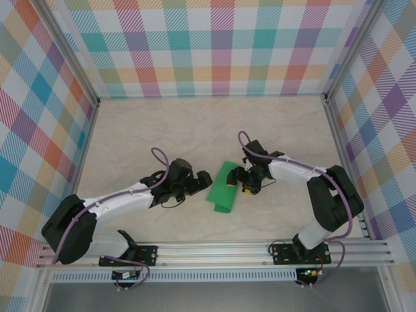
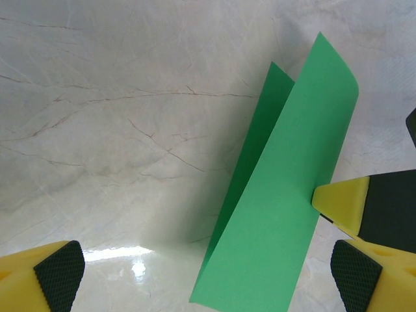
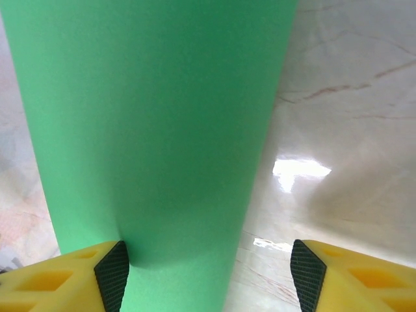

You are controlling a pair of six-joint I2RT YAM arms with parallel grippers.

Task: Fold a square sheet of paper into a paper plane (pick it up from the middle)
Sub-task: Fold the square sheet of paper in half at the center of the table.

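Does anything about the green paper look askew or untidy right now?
The square sheet of paper is folded over, but its two layers do not line up: the lower layer's corner pokes out beside the upper flap, which bows up instead of lying flat.

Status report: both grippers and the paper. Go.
Left gripper open, beside paper. Right gripper open, one finger against paper. Paper folded over, top flap lifted, on table between them.

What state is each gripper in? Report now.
Left gripper: open, empty.
Right gripper: open; green paper against one pad, not clamped.
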